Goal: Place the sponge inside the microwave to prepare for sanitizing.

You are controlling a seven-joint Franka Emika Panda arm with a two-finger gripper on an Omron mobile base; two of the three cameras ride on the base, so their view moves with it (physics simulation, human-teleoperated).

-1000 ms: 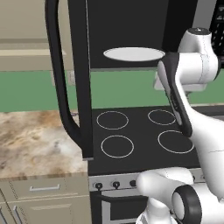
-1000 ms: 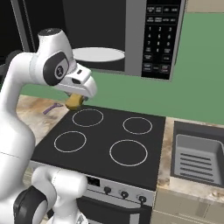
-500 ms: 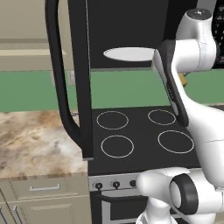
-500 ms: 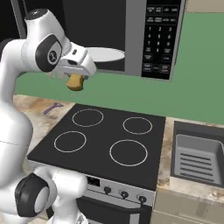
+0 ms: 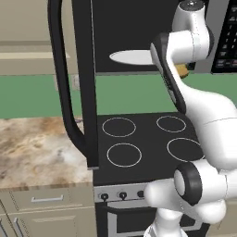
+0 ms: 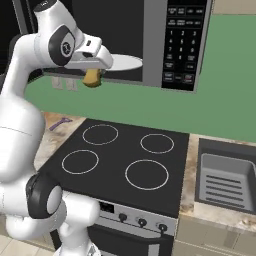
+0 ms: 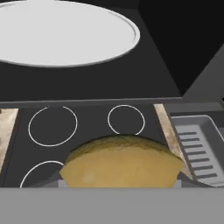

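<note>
The olive-yellow sponge [image 6: 92, 77] hangs in my gripper [image 6: 94, 75], which is shut on it just in front of the microwave's open mouth and slightly below its floor. In the hand view the sponge [image 7: 121, 162] bulges between the fingers at the bottom, with the round white turntable [image 7: 65, 33] straight ahead and above. The black microwave [image 6: 150, 30] sits over the stove, its keypad strip [image 6: 181, 45] on the right. Its tall black-handled door [image 5: 74, 83] stands swung open on the left. The turntable [image 5: 132, 57] shows left of my wrist, with a bit of sponge [image 5: 182, 71] behind the arm.
A black four-ring cooktop [image 6: 125, 160] lies below the microwave. A sink basin [image 6: 227, 175] sits to its right. A small purple object [image 6: 59, 123] lies on the marble counter [image 5: 37, 148] left of the stove. The open door blocks the left side.
The gripper has risen with the sponge from just above the cooktop to the level of the microwave opening and moved toward the turntable.
</note>
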